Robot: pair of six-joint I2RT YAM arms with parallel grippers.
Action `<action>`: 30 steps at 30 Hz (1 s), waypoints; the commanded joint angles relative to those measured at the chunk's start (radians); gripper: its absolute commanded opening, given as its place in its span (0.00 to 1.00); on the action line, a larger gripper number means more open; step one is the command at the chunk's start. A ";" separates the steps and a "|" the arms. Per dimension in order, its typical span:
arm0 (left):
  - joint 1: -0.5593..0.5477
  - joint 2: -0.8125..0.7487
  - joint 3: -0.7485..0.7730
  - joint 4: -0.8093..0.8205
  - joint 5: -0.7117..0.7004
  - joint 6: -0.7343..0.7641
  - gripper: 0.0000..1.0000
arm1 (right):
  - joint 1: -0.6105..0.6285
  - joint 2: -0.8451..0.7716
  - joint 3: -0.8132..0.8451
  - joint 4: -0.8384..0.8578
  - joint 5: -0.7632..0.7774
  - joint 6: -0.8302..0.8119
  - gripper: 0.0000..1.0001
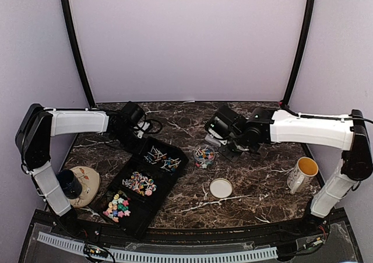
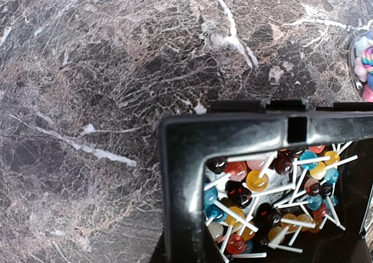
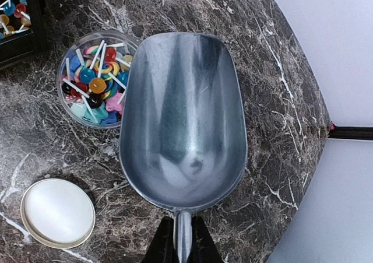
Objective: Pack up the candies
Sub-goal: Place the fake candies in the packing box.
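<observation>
Dark brown marble-veined surface (image 1: 256, 175), pale lilac walls (image 1: 186, 35), black tray (image 2: 180, 175) of candies (image 1: 139, 183), right tool (image 3: 182, 242) clamped on metal scoop (image 3: 183, 117), left tool (image 1: 135, 129) clamped on tray rim.

Dull brushed-metal scoop (image 3: 183, 117), clear plastic cup (image 3: 87, 35) — glossy black tray (image 2: 180, 187), polished marble tabletop (image 2: 87, 100)

a dark brown marble-patterned table top (image 1: 256, 175) with white veins. a black three-compartment tray (image 1: 160, 194) lies slantwise left of centre. just right of its far end stands a small clear round jar (image 3: 60, 82), and near that, toward the front, a round white lid (image 1: 221, 188) lies flat. a white mug (image 1: 303, 172) with a yellow inside stands at the right, and a beige dish (image 1: 90, 181) at the left edge.
</observation>
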 commanded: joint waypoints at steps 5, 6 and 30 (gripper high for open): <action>0.007 -0.009 0.030 0.014 -0.006 0.008 0.00 | 0.058 0.031 0.024 -0.039 -0.021 0.013 0.00; 0.007 -0.009 0.030 0.013 -0.007 0.009 0.00 | 0.066 0.044 0.040 -0.054 -0.019 0.013 0.00; 0.008 -0.060 0.000 0.029 0.009 -0.001 0.00 | 0.064 0.269 0.283 -0.319 -0.071 0.163 0.00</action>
